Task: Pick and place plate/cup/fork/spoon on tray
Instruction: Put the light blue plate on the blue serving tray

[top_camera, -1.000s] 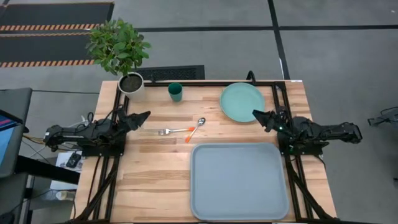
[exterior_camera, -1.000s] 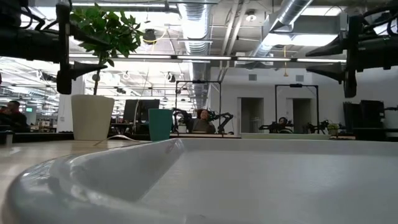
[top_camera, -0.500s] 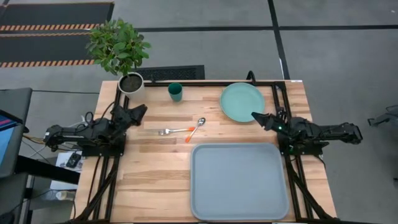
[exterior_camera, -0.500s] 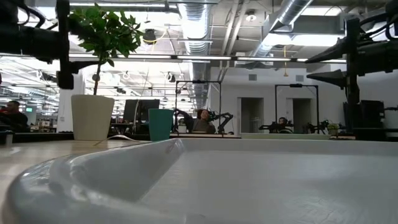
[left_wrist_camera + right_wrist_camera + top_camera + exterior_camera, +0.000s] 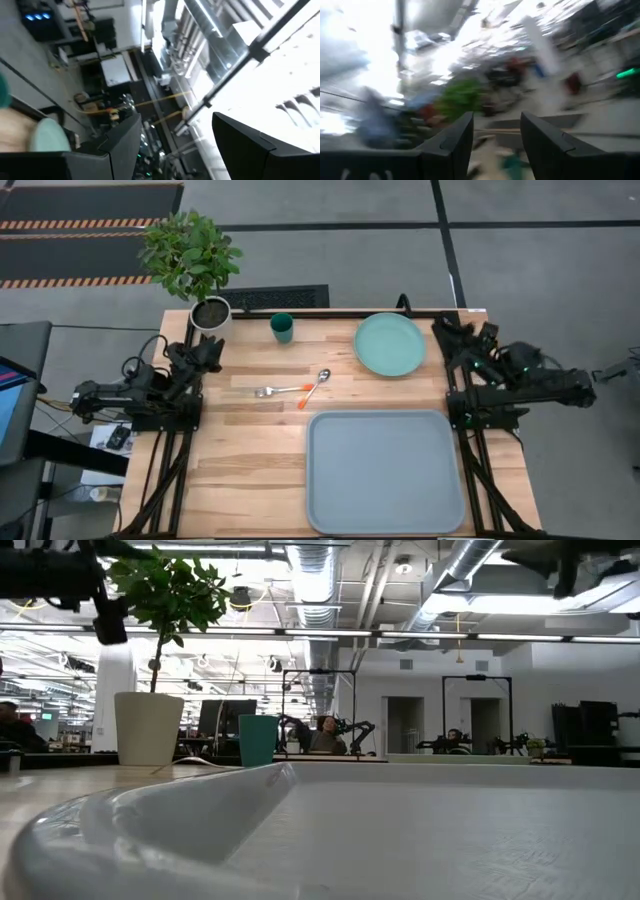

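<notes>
Your left gripper [image 5: 207, 352] hangs open and empty at the table's left edge, near the plant pot [image 5: 211, 313]. Your right gripper [image 5: 452, 332] is open too, just right of the plate [image 5: 389, 344]. The cup [image 5: 282, 327] stands at the far edge; fork [image 5: 275, 391] and spoon [image 5: 316, 384] lie mid-table, beside the bare tray [image 5: 385, 470].

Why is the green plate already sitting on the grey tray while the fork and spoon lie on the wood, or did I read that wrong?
One detail is off: the plate is not on the tray. The high view shows it on the bare table beyond the tray. The fork and spoon do lie on the wood.
</notes>
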